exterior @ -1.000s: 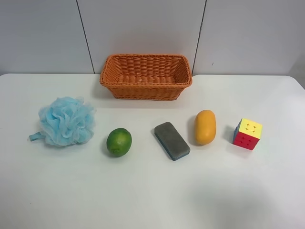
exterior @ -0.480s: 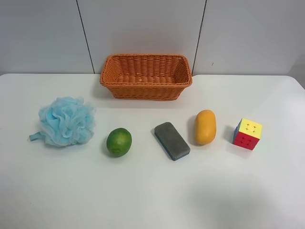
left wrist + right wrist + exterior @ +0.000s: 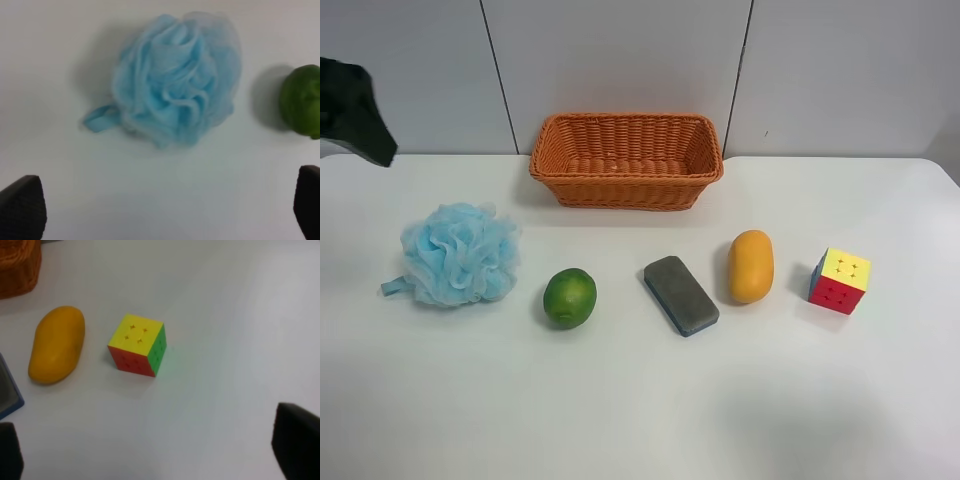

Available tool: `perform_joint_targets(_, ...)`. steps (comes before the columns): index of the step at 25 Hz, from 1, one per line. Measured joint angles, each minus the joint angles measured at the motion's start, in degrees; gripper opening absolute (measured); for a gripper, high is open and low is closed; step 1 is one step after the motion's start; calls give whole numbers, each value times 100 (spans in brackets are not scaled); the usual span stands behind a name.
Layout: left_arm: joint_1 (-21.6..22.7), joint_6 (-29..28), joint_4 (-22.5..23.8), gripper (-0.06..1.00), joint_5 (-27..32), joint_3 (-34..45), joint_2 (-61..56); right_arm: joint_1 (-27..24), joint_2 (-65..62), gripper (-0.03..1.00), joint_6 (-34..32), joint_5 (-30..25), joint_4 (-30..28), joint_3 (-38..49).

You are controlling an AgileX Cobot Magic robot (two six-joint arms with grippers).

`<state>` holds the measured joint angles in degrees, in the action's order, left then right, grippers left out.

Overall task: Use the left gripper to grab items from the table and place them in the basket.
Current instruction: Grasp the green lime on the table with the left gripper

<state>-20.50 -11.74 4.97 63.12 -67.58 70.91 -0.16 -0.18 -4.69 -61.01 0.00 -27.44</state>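
The two black fingers [image 3: 20, 207] of the left gripper [image 3: 165, 205] are spread wide apart, released, and only their tips show at the edges of the left wrist view. Ahead of them, on the large plain white table [image 3: 640, 420], lies the fluffy light-blue bath pouf [image 3: 175, 80], its loop pointing away from the round green lime [image 3: 302, 100] near it. The right gripper [image 3: 154, 447] is likewise released, its dark fingertips far apart. The multicoloured puzzle cube [image 3: 138, 345] stands on the table ahead of it, yellow face up, with red and green faces on its sides. Near the cube, not touching it, lies the orange-yellow oval fruit [image 3: 56, 345]. From the high camera, the five items sit in a loose row: pouf, lime, grey oblong eraser block [image 3: 681, 294], fruit, cube. The rectangular orange-brown woven wicker basket [image 3: 626, 190] stands behind the row, nearest the lime and eraser block, well apart from the pouf. A black arm part [image 3: 352, 112] hangs at that view's upper left edge, above and behind the pouf, not touching it
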Motion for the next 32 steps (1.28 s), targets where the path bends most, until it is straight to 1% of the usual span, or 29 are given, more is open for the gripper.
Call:
perform_joint_targets(5,-697,-754,54,99,-37,-143,786,0,0,99,0,0,0,0)
perform_joint_targets(9,-1101,-1200,68,99,-183,-145,1275,0,0,99,0,0,0,0)
perform_joint_targets(12,-1297,-1470,12,99,-340,-145,1565,0,0,99,0,0,0,0)
perform_joint_targets(15,-1387,-1619,-126,99,-554,-145,1842,0,0,99,0,0,0,0)
perform_joint_targets(18,-1387,-1682,-313,99,-774,-149,2122,0,0,99,0,0,0,0)
perform_joint_targets(22,-1387,-1689,-497,99,-1037,-149,2519,0,0,99,0,0,0,0)
perform_joint_targets(32,-1387,-1683,-1198,99,-1553,-149,3375,0,0,99,0,0,0,0)
